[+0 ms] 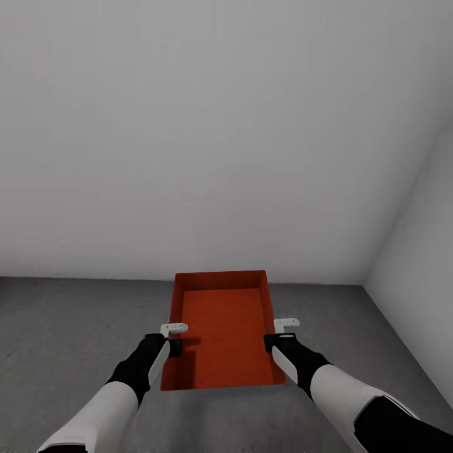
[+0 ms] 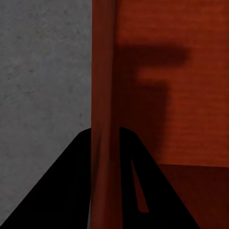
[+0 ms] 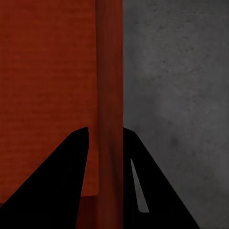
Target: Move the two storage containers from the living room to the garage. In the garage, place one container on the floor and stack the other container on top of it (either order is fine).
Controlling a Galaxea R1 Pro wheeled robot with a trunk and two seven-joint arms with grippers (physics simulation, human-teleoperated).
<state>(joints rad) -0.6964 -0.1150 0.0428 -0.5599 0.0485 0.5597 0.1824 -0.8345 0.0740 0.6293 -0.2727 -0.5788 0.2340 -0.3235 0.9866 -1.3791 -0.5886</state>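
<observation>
1. The red-orange bin (image 1: 220,330) sits in the lower middle of the head view, open top up, its long axis running away from the robot toward the white wall (image 1: 207,126).
2. Below it is grey speckled concrete floor (image 1: 63,327), so the robot appears to be in the garage. A second white wall (image 1: 421,251) closes the corner at the right of the frame.
3. The left gripper (image 1: 174,338) meets the bin's left long wall at lower centre-left of the head view; the right gripper (image 1: 279,335) meets the right long wall, opposite it.
4. In the left wrist view, the left gripper's 2 dark fingers (image 2: 71,191) straddle the bin's side wall (image 2: 102,95), 1 outside over the concrete and 1 inside over the bin's bottom, pinching that wall.
5. The right wrist view shows the same: 2 dark fingers (image 3: 57,186) clamp the other side wall (image 3: 110,95) between them.
6. Holding opposite walls at matching points likely keeps the bin level and stops it twisting.
7. Whether the bin rests on the floor or hangs just above it, I cannot tell; its shadow lies close under its near edge.
8. Only 1 bin is visible here, so this looks like the bottom of the stack being set down.
</observation>
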